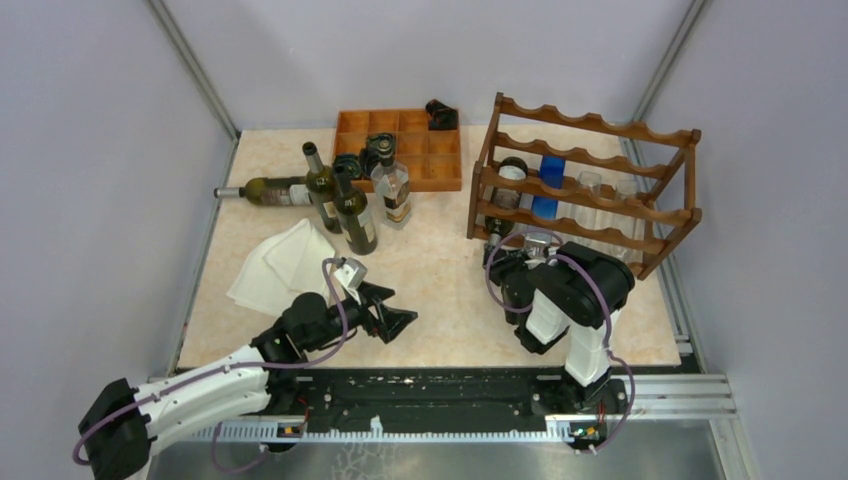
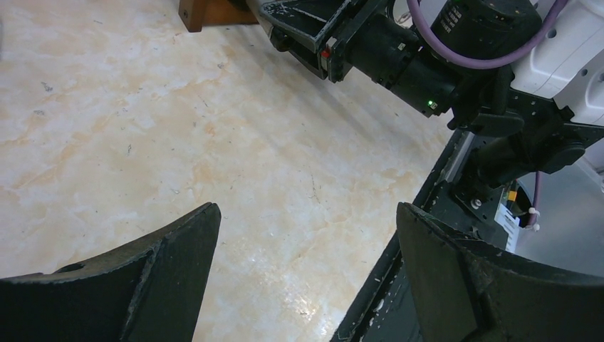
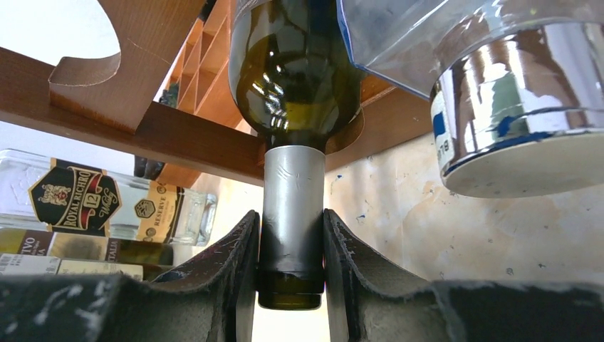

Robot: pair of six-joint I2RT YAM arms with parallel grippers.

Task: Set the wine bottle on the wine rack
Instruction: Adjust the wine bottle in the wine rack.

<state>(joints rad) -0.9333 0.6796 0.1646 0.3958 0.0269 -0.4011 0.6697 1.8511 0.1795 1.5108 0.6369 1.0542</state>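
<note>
Wine bottle (image 3: 292,107) is lying on its side in a low tier of the wine rack (image 1: 585,232), shoulder seating in a scalloped rail. Right gripper (image 3: 290,228) is clamping the foil-capped neck. The long axis is running straight ahead of it into the rack. Left gripper (image 2: 306,210) is hanging over the table (image 2: 107,107), jaws wide apart, well away from the rack.

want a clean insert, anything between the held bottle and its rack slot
Nothing visible: the right gripper holds the wine bottle by its neck, body already across the wine rack rail, a neighbouring bottle beside it.
</note>
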